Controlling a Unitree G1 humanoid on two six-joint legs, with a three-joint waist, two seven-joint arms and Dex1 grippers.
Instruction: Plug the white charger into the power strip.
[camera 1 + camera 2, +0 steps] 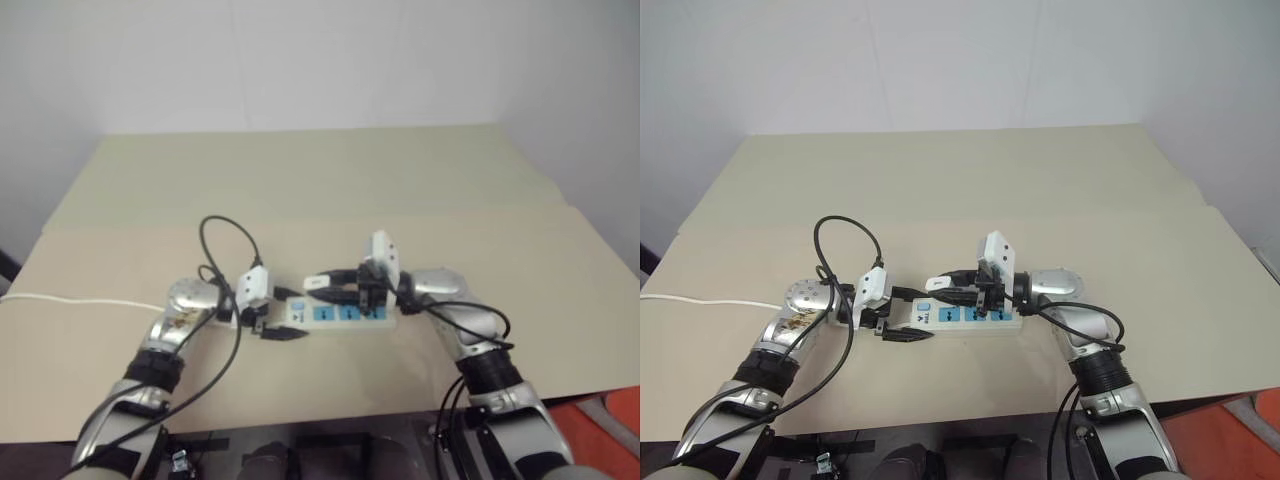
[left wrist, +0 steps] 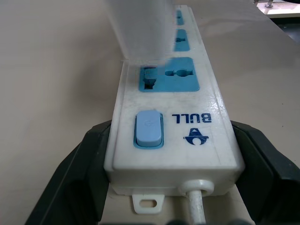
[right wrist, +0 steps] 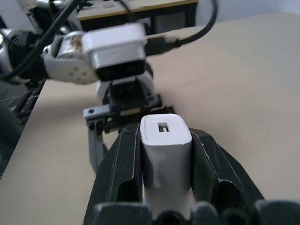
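The power strip [image 1: 335, 313] lies flat on the tan table [image 1: 330, 180], its long axis running across the near part of the tabletop. It serves as the reference for all positions below.

Left gripper [image 2: 164, 187]: positioned at the switch end of the power strip. Its two black fingers [image 2: 77, 173] are closed on the strip body, one on each long side, gripping it just behind the blue switch [image 2: 149, 129]. The white cord [image 1: 80, 299] exits this same end and runs off toward the table edge on the robot's left.

Right gripper [image 3: 166, 164]: positioned directly above the power strip, over the outlet faces. Its black fingers [image 3: 119, 173] are closed on the white charger [image 3: 165, 140], clamping it on two opposite sides. The charger's end face with a small rectangular port faces up.

White charger: held above the strip; in the left wrist view a blurred white body [image 2: 138, 28] stands over the first blue outlet [image 2: 169, 75], the one next to the switch. Whether the prongs have entered the outlet cannot be determined.

Remaining outlets: two further blue faces lie beyond the first, farther from the switch.
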